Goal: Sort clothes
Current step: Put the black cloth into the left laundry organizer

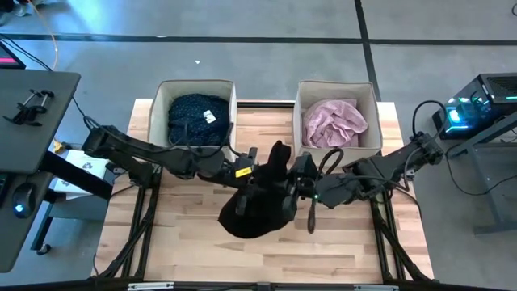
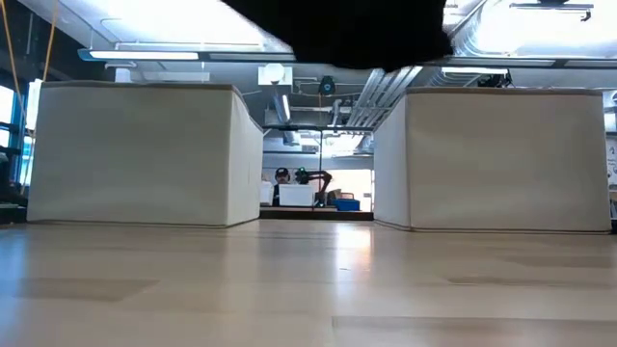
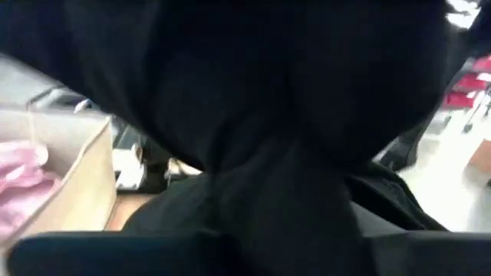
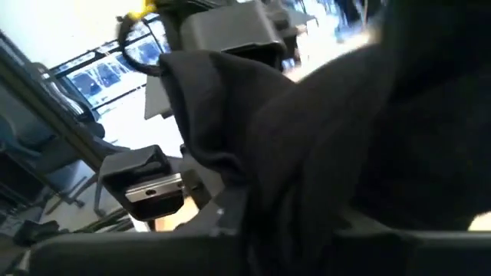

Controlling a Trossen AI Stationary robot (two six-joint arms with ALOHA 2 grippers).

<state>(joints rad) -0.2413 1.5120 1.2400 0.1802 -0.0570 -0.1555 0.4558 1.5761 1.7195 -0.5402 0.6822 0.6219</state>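
Note:
The black garment (image 1: pixel 257 206) hangs bunched between my two grippers over the middle of the table. In the low view only its lower edge (image 2: pixel 337 34) shows, well above the tabletop. My left gripper (image 1: pixel 249 171) comes in from the left and my right gripper (image 1: pixel 296 183) from the right, and both are shut on it. The cloth fills the left wrist view (image 3: pixel 253 130) and the right wrist view (image 4: pixel 345 153). The navy dotted shirt with a white label (image 1: pixel 196 117) lies in the left box. The pale pink shirt (image 1: pixel 334 123) lies in the right box. My left gripper holds the black garment at its left upper part (image 1: pixel 257 174), coming level from the table's left. The cloth covers the fingers, so the hold itself is hidden. The garment hangs clear of the table. My right gripper holds the garment at its right upper part (image 1: pixel 287 182), coming level from the table's right. The bunched cloth (image 4: pixel 307 192) hides the fingers. A point of cloth (image 1: pixel 279 152) sticks out toward the boxes.
Two beige fabric boxes stand side by side at the table's far edge, the left box (image 1: pixel 161 101) and the right box (image 1: pixel 373 97), with a gap between them. Bare wooden tabletop (image 1: pixel 186 234) lies in front of them and under the garment.

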